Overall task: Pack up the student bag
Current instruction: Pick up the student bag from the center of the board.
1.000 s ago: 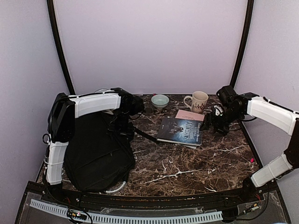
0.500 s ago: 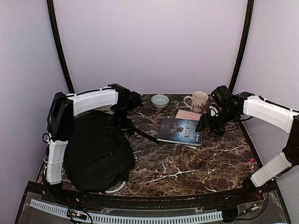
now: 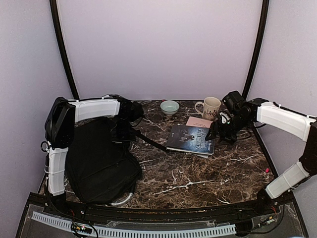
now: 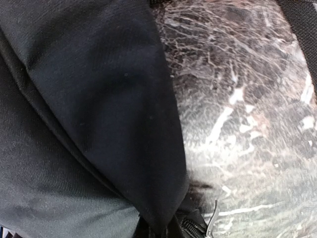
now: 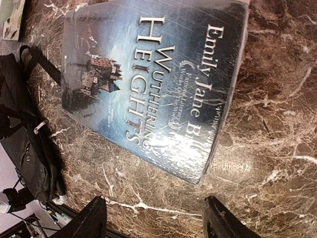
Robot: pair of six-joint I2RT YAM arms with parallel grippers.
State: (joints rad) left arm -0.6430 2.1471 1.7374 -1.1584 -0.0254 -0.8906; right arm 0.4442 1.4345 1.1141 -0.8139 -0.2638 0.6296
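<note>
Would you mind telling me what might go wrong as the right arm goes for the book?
The open right end effector hovers over the glossy dark paperback book, which lies flat, overlapping a thin pink booklet; it may slip off or drag both. The cream ceramic mug stands close beside that arm and could be knocked.

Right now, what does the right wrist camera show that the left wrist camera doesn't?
Only the right wrist view shows the book, lying flat with Wuthering Heights readable on its cover, and the right gripper, open and not touching it. Only the left wrist view shows a zipper up close, under a fold of black fabric. Both show the student bag and the marble table.
</note>
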